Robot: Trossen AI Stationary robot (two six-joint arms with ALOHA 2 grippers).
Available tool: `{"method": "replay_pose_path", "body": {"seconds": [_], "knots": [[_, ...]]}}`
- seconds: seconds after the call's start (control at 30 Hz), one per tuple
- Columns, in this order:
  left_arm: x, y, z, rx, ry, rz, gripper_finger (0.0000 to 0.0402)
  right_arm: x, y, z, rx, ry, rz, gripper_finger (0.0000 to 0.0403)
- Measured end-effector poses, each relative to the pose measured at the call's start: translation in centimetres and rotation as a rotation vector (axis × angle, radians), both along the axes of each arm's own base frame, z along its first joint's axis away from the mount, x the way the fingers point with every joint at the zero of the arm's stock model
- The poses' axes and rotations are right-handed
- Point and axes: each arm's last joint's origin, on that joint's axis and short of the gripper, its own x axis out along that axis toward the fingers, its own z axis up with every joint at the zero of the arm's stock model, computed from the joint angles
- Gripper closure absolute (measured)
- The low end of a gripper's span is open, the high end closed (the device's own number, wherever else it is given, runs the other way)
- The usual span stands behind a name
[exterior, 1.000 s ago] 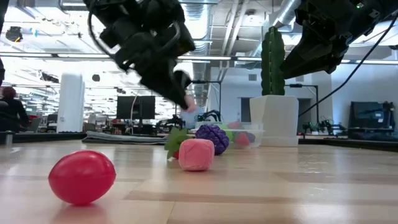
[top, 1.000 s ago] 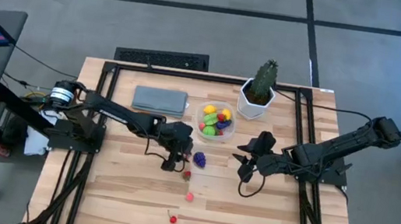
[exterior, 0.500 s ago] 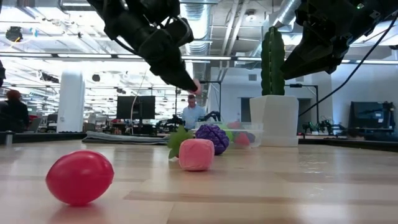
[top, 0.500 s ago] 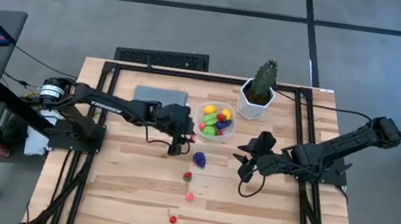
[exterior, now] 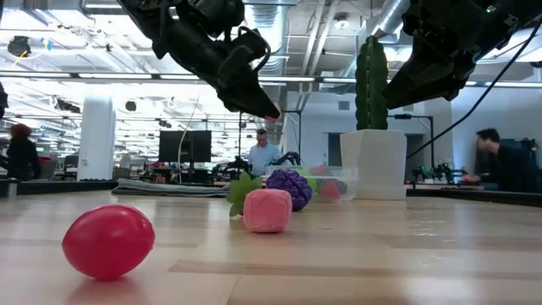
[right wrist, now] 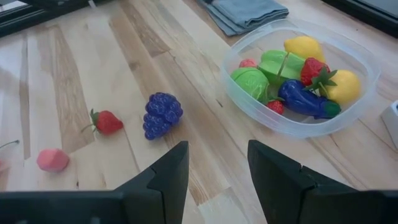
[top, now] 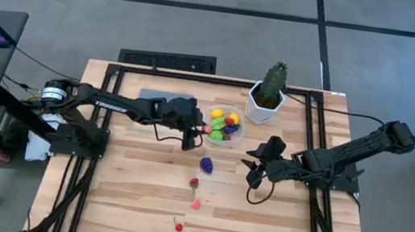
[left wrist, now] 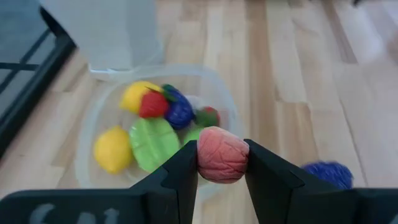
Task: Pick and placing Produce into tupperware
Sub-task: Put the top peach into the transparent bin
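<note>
Holding a pink fruit (left wrist: pixel 222 155) pinched in the left gripper (left wrist: pixel 222 163) fingers just at the tupperware (left wrist: pixel 99 109) rim, you are wanting to carry it over the middle before releasing, while the right gripper (right wrist: pixel 217 163) is waiting partly open nearby.

cactus (top: pixel 275 80) beside tupperware (top: pixel 223 125) (almost touching)
</note>
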Motion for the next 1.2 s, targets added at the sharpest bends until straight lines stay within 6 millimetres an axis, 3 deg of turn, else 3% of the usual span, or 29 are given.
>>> {"method": "replay_pose_path", "body": {"seconds": [0.27,0.77,1.07,1.2], "knots": [[-0.3,2.2,0.3,-0.021,-0.042,0.101,0.0292,0.1,-0.3,0.0,-0.007,0.002,-0.011,0.0216],[-0.6,4.5,0.8,0.007,-0.104,0.192,0.0292,0.3,-1.1,0.0,-0.007,0.002,-0.049,0.0216],[-0.6,5.2,1.3,-0.011,-0.167,0.231,0.0292,0.3,-1.1,0.0,-0.006,0.001,-0.049,0.0216],[0.0,5.3,0.4,-0.076,-0.177,0.238,0.0292,0.4,-1.1,0.0,-0.006,0.0,-0.049,0.0216]]}}
